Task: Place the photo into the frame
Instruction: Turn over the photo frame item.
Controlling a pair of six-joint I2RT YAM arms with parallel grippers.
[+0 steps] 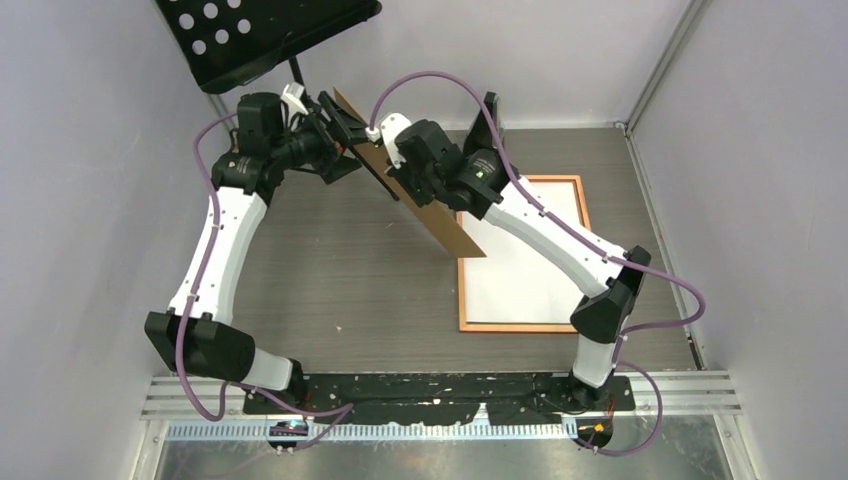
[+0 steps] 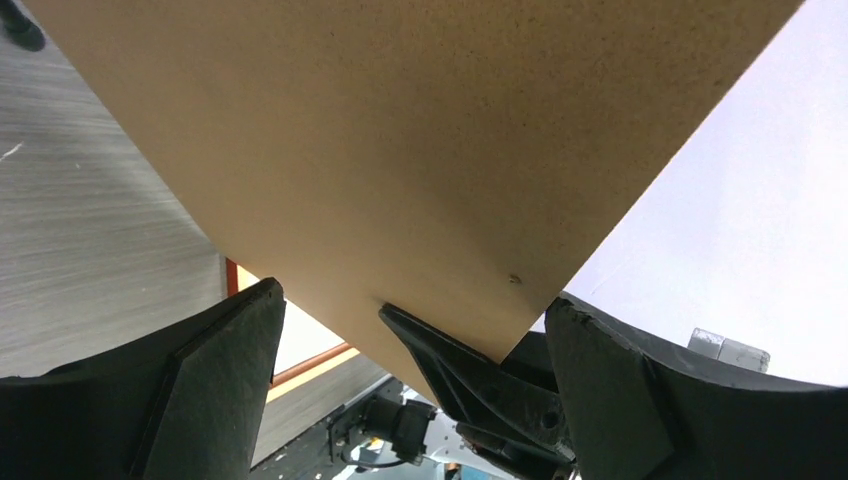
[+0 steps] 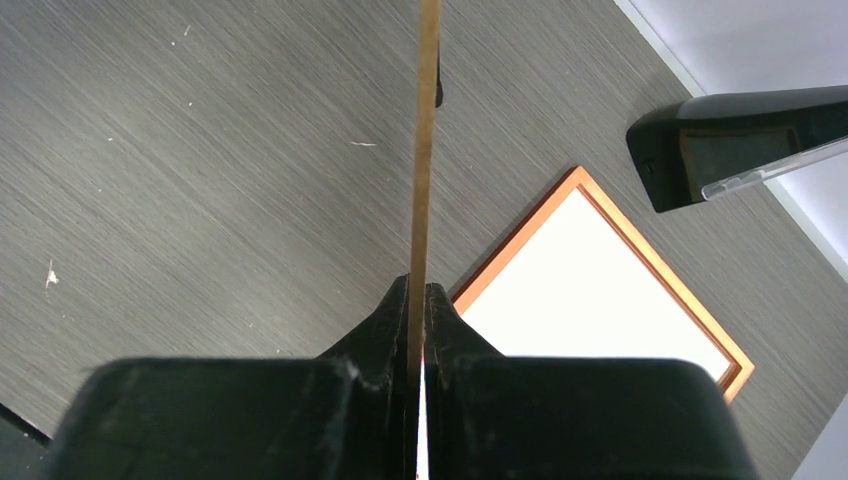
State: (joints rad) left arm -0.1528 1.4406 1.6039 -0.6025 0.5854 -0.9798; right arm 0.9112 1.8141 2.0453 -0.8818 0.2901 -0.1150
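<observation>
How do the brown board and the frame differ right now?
The brown board is airborne and tilted, pinched by the right gripper; the frame lies flat on the table. The board is plain brown; the frame is an orange rim around white. Both are rectangular.

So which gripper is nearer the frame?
Right. The right gripper, shut on the brown board, hangs off the far-left corner of the frame; the open left gripper sits further left, beyond the board.
</observation>
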